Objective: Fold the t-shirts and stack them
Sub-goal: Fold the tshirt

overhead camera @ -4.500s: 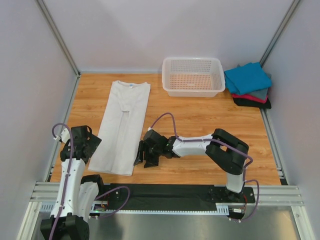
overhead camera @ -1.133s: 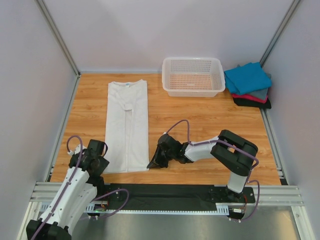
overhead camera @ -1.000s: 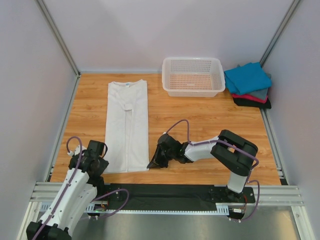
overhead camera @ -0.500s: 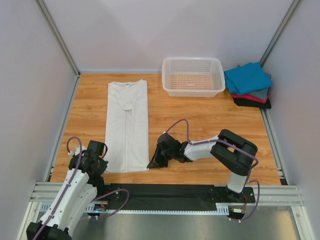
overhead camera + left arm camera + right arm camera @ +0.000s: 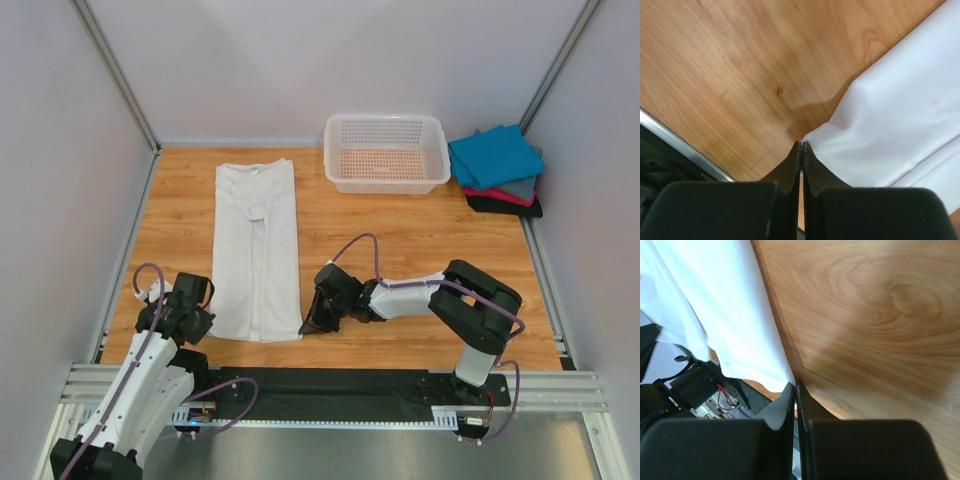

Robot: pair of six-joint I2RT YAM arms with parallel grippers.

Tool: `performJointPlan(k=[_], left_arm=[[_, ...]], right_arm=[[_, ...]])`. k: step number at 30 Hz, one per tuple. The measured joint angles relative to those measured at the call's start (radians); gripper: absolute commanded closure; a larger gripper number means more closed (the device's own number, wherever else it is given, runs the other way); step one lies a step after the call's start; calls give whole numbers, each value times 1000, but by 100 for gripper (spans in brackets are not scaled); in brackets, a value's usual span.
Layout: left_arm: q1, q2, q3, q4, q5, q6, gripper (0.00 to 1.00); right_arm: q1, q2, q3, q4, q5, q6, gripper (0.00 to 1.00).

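Your white t-shirt point(image 5: 256, 250) lies flat on the tabletop point(image 5: 420, 235) as a long narrow strip, running from 12 to 6 o'clock on the left half of the board, with the collar and its small blue label at the 12 o'clock end.

Your left fingers point(image 5: 791, 162) sit at the strip's 7 o'clock corner, pressed tight together. The wrist view shows the corner of the cloth drawn up to a point and caught right at their tips, with a small ripple running away from the pinch. Your right fingers point(image 5: 785, 405) are at the 5 o'clock corner and clamped just as tight, with the hem's edge trapped at their tips. So both near corners are held, while the rest of the shirt rests on the wood.

From above, both arms reach in low from 6 o'clock, the right one bent across from the right side to meet the hem.

A white mesh basket point(image 5: 384, 184) stands at about 1 o'clock from the middle of the tabletop, well apart from the shirt. Just beside it, in the 2 o'clock corner, is the stack of folded t-shirts point(image 5: 494, 155): teal on top, then grey, red and black under it.
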Motion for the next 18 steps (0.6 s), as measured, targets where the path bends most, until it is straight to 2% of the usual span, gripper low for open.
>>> performJointPlan(k=[5,10,18], left_arm=[[0,95,135,43,-48,79,100],[0,193,206,113,-66,144,100],[0,366,377,153,-114,225,100]], right_arm=[[-21,-16,45,-73,18,-29,100],[-63,-34,123,-133,27,-62,100],[-158,-29,350,-266,32,-144,100]])
